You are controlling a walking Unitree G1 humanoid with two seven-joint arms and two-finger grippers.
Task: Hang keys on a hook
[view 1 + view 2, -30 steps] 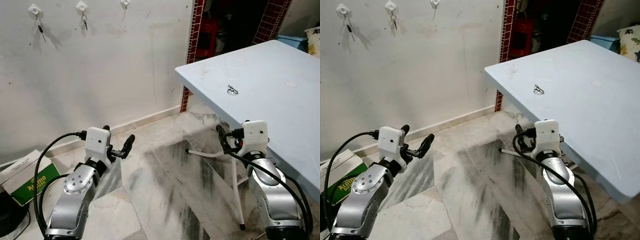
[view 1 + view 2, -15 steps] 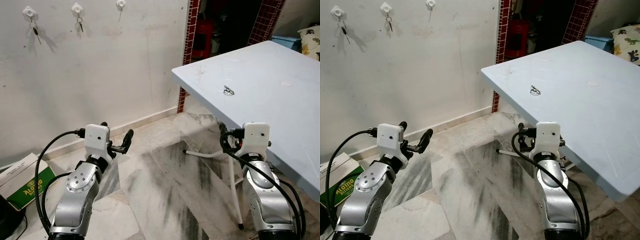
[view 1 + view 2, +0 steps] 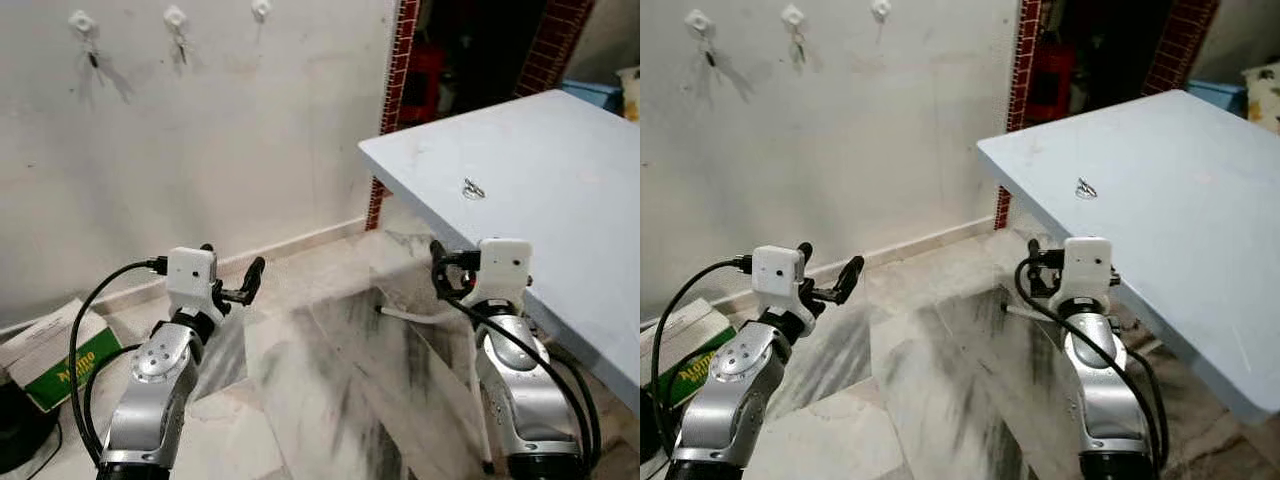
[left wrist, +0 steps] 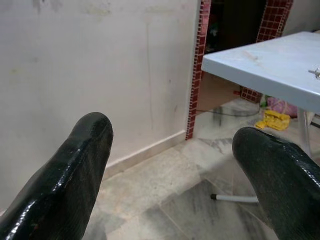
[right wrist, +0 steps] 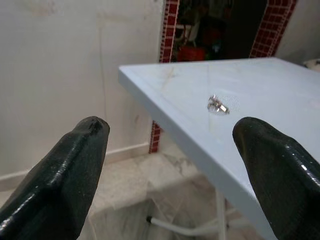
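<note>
— What did your left eye view give you?

— My left gripper (image 3: pixel 235 278) sat in the lower left of the frame, released and holding nothing, its black fingers spread above the marble floor (image 3: pixel 330 370). My right gripper (image 3: pixel 437 268) was in the lower right, close against the near edge of the pale blue tabletop (image 3: pixel 560 200). The keys (image 3: pixel 472 188) lay on that tabletop, right of centre, well apart from both grippers. Along the top left, three white hooks (image 3: pixel 82 20) were fixed to the wall (image 3: pixel 200 150); the two on the left carried small dark things, though blur kept me from telling what. A green and white box (image 3: pixel 60 350) lay on the floor at the left edge.

— And the right eye view?

— The same scene. The keys (image 3: pixel 1083 188) sat on the tabletop in the upper right part of the frame.

— The left wrist view?

— My two fingertips (image 4: pixel 75 165) stood wide apart at the bottom corners. Between them were the wall, a red tiled pillar (image 4: pixel 199 65), and a corner of the tabletop at the upper right.

— The right wrist view?

— Again released: both fingertips (image 5: pixel 75 165) were far apart at the bottom corners, gripping nothing. The keys (image 5: pixel 218 104) lay on the tabletop just right of centre, beyond the fingers and not touching them.
</note>
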